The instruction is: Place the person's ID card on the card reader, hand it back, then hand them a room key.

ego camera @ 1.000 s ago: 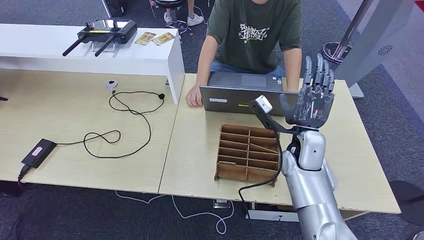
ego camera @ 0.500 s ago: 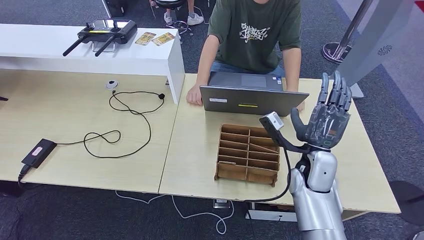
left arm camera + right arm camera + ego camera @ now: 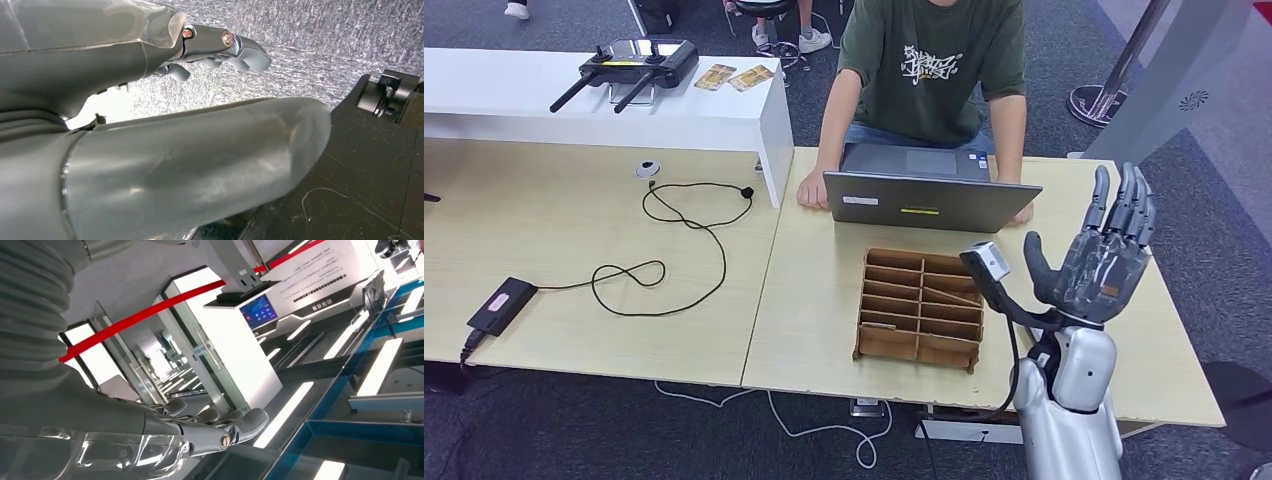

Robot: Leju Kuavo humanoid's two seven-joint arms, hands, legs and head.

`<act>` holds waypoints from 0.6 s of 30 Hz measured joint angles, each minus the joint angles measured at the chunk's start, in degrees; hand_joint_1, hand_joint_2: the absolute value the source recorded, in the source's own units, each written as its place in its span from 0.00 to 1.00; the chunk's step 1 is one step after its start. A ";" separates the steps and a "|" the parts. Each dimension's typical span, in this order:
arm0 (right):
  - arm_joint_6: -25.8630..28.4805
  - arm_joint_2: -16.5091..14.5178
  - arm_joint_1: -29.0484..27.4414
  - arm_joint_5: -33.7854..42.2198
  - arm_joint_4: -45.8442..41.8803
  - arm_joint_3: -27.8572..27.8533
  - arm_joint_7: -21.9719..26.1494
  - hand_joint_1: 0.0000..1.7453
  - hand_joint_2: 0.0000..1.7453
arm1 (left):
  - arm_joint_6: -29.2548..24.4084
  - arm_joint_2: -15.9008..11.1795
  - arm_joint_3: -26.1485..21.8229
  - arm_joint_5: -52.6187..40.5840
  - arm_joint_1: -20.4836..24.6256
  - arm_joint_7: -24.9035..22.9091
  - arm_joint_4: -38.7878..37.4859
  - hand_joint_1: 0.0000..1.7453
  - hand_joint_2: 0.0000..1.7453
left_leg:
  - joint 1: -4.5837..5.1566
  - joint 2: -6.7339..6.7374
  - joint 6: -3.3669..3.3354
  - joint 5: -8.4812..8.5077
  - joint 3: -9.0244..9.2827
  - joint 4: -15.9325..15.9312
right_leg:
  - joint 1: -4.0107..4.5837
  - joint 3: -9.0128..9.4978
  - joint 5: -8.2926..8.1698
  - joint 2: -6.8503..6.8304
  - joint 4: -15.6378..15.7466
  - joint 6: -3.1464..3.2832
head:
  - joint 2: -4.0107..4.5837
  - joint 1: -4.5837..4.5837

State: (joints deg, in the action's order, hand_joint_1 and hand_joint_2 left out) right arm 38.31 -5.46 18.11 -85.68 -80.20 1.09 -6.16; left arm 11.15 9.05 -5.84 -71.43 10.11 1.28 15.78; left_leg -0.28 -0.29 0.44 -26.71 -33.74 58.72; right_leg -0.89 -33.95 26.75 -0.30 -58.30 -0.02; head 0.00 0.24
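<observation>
At the near right, the silver right arm rises from below and holds the right hand (image 3: 1096, 262) upright over the table's right end, palm facing away, dark fingers straight and spread, with nothing in it. The left hand (image 3: 150, 130) hangs over grey carpet in its wrist view, thick thumb extended and fingers extended, with nothing between them.

Just left of the raised hand, a wooden slotted tray (image 3: 920, 309) lies flat on the pale wooden table (image 3: 814, 300). At the near left lies the power adapter (image 3: 500, 304), a flat black slab, its long axis running near-left to far-right, trailing one looping black cable (image 3: 664, 255).

Farther, one grey laptop (image 3: 929, 198) stands open before a seated person (image 3: 932, 62) in a green shirt. On the far white shelf (image 3: 544, 95) lie one black controller (image 3: 629, 62) and two small cards (image 3: 732, 76), side by side.
</observation>
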 joint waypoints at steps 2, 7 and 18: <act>-0.04 0.00 -0.55 -0.64 -0.81 -0.16 0.14 0.00 1.00 | -0.11 0.00 -0.01 0.08 -0.02 0.01 0.00 0.00 0.00 | 0.00 0.00 0.00 0.00 0.00 0.00 | 0.00 0.00 0.00 0.00 0.00 0.00 | 0.00 0.00; 0.05 0.00 -1.95 -1.67 -2.57 -0.53 -0.13 0.00 1.00 | -0.33 -0.02 -0.11 0.22 -0.07 0.28 0.00 0.00 0.00 | 0.00 0.00 0.00 0.00 0.00 0.00 | 0.00 0.00 0.00 0.00 0.00 0.00 | 0.00 0.01; 0.27 0.00 -6.39 -2.41 -7.63 -1.66 -0.91 0.00 1.00 | -0.56 -0.09 -0.14 0.00 -0.12 0.50 0.00 0.00 0.00 | 0.00 0.00 0.00 -0.01 -0.01 0.00 | 0.00 0.00 0.01 -0.01 0.01 0.00 | 0.00 0.00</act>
State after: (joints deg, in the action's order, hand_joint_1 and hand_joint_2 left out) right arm 38.58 -5.46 11.72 -88.09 -87.84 -0.56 -7.07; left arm 10.59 8.96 -5.98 -71.43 9.99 1.78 15.78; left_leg -0.28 -0.29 0.43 -26.72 -33.75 58.72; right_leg -0.89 -33.95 26.76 -0.31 -58.29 -0.02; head 0.00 0.24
